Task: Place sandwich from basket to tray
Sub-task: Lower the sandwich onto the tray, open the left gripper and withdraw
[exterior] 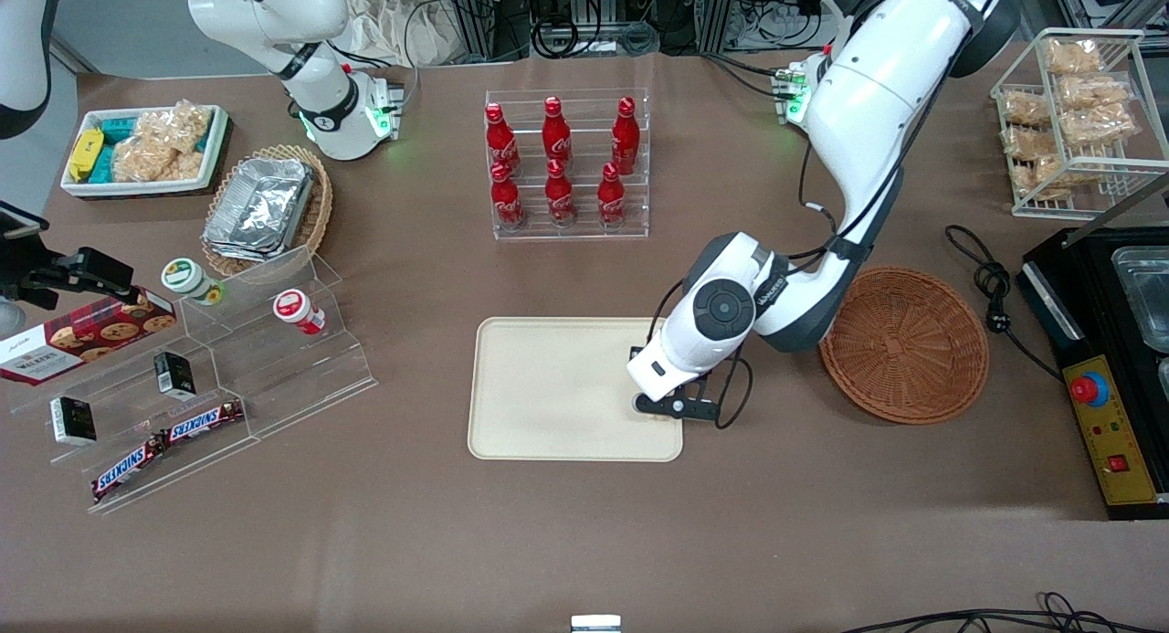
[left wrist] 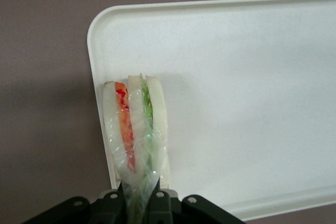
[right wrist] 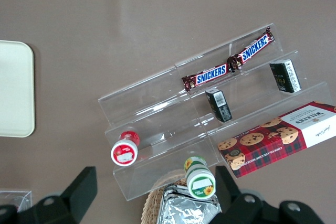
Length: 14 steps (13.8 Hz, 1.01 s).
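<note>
The sandwich (left wrist: 135, 124), a clear-wrapped wedge with orange-red and green filling stripes, is pinched at its narrow end by my gripper (left wrist: 137, 195), which is shut on it. It hangs over the cream tray (left wrist: 252, 103), close to the rim of one short end. In the front view the gripper (exterior: 665, 394) is low over the tray (exterior: 548, 386) at the end nearest the reddish-brown wicker basket (exterior: 904, 341), and the wrist hides the sandwich. Nothing shows in the basket. I cannot tell whether the sandwich touches the tray.
A rack of red bottles (exterior: 566, 163) stands farther from the front camera than the tray. An acrylic step shelf (exterior: 228, 368) with snacks lies toward the parked arm's end. A black appliance (exterior: 1105, 368), a cable (exterior: 991, 286) and a wire rack (exterior: 1078, 112) sit beside the basket.
</note>
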### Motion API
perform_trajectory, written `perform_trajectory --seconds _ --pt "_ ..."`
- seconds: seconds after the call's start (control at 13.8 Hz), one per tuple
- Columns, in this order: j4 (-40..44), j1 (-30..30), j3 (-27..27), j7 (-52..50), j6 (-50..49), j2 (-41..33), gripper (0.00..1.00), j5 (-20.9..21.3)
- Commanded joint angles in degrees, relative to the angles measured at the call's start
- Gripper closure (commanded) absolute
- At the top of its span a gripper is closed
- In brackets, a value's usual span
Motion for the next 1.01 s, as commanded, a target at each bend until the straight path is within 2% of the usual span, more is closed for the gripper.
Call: perform_trajectory --seconds 0.0,0.07,0.22,0.58,0.72,0.94 --pt "1.5 -1.43 1.55 -0.4 1.61 1.2 0.44 0.51" --pt "1.5 -1.43 1.55 -1.97 1.61 1.2 0.03 0.6" --pt "1.85 -1.35 1.55 -5.57 -0.48 0.24 0.0 0.6" --pt "4.4 0.67 1.55 -5.33 -17.52 -8.98 0.0 0.42" --pt "4.23 4.17 1.46 -3.23 -20.96 -14.42 0.01 0.43" --pt "3.52 11.55 1.37 6.51 -26.57 -21.46 0.01 -0.8"
